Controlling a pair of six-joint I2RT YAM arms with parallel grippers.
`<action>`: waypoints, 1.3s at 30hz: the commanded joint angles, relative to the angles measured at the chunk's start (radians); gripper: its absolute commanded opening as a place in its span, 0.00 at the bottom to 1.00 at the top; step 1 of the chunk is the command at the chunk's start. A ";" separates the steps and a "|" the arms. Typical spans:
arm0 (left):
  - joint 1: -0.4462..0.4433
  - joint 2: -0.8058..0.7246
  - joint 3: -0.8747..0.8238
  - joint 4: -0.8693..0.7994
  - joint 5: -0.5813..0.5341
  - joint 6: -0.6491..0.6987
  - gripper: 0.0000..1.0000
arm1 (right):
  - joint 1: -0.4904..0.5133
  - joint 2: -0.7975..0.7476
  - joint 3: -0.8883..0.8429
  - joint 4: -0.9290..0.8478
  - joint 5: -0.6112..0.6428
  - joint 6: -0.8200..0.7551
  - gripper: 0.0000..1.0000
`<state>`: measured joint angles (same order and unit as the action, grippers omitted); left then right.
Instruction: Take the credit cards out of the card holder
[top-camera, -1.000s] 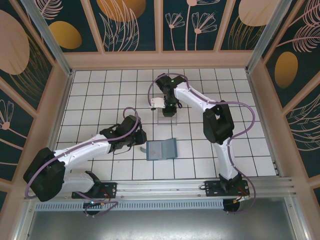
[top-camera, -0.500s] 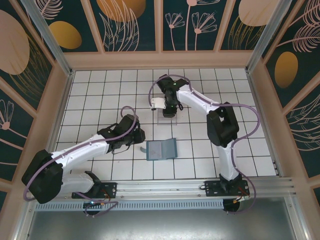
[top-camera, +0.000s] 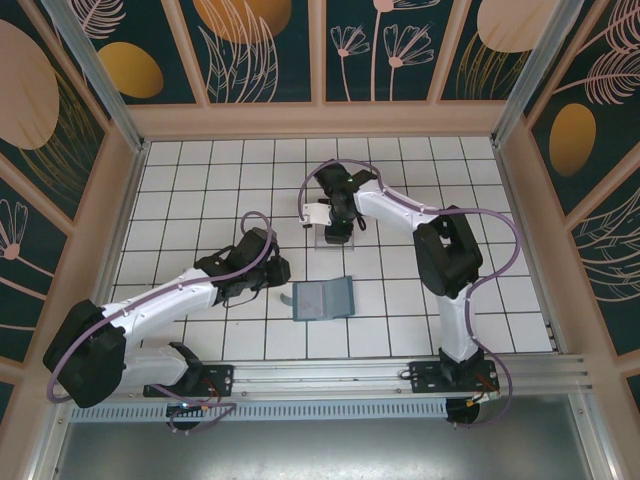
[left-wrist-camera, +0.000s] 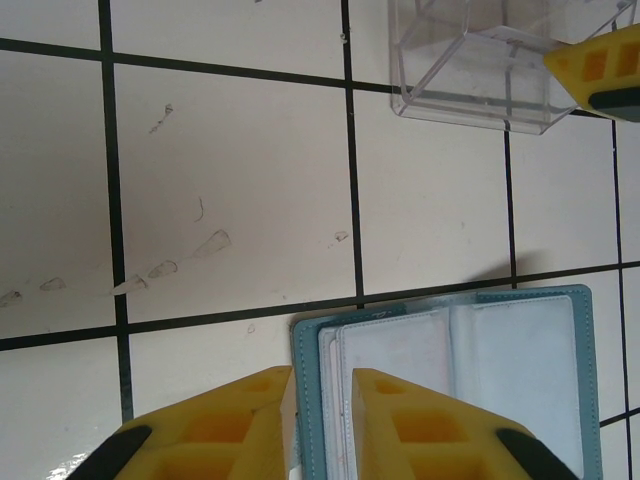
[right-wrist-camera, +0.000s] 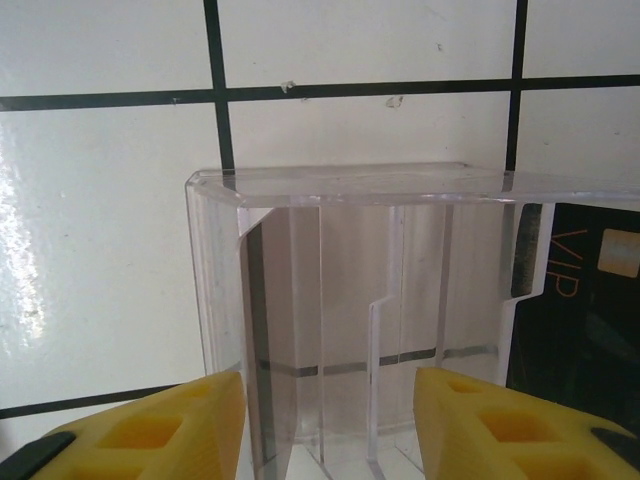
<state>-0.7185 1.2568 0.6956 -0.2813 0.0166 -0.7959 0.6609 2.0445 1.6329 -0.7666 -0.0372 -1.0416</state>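
Low in the frame, two yellow fingers (left-wrist-camera: 230, 425) stand slightly apart, with the left edge of the teal card holder (left-wrist-camera: 525, 370) showing between them. It lies open on the white tiled worktop (left-wrist-camera: 220, 170). A clear plastic tray (left-wrist-camera: 470, 75) sits upper right.

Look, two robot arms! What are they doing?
They are emptying a teal card holder, lying open on the tiled table. The right arm's jaws stand open over a clear plastic tray, with a black VIP card at its right side. The left arm's jaws, nearly closed, hover at the holder's edge, where a pale card sits.
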 joint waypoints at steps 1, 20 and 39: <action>0.008 -0.023 0.022 -0.006 -0.003 0.016 0.24 | -0.004 -0.005 -0.013 0.069 0.048 -0.001 0.49; 0.021 -0.014 0.038 -0.020 -0.018 0.042 0.24 | 0.006 -0.142 -0.002 0.162 0.155 0.237 0.46; 0.230 -0.052 -0.027 0.033 0.118 0.109 0.24 | 0.169 -0.384 -0.346 0.258 -0.062 1.443 0.22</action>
<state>-0.5182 1.2240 0.6945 -0.2768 0.0883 -0.7170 0.7876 1.7081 1.3319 -0.5438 -0.0036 0.0864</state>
